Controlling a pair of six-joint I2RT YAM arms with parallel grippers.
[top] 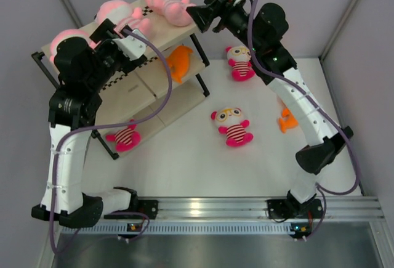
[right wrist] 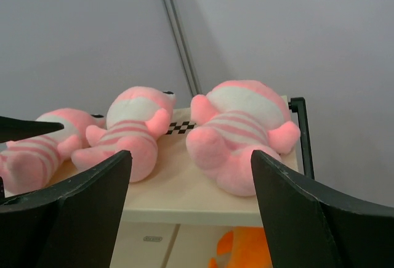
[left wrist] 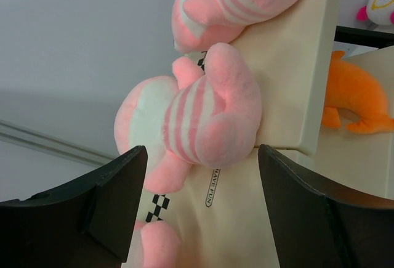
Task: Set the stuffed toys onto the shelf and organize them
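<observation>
I see both pincers spread, nothing in them. My left gripper and right gripper face the three pale pink striped plush toys lying on the top board of the beige, black-framed shelf. An orange plush fish lies on the tier below, and two magenta-striped dolls lie on the white table.

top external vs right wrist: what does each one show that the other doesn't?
Only top external: the left arm and right arm, two striped dolls and an orange fish on the table, a third doll on the bottom tier of the shelf. Only right wrist: the right gripper close up, open, framing the top board side-on. Both: three pink toys on the top tier, a second orange fish on the tier below.
</observation>
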